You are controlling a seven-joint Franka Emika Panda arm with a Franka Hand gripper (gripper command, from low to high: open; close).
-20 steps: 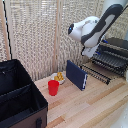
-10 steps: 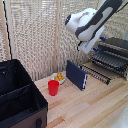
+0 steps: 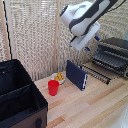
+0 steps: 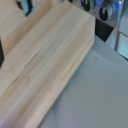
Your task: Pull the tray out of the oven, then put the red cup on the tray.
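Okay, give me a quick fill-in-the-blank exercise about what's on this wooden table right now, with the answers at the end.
1. The cup standing on the wooden table is ____ in colour.
2. The small white bowl behind the cup holds ____ pieces.
3. The dark-blue flat box stands ____ on the table.
4. The large case at the exterior view's left is ____ in colour.

Missing words: red; yellow; upright; black

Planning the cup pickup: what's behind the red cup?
Behind the red cup sits a small white bowl of yellow pieces, its near edge hidden by the cup. The dark-blue box stands beside it.
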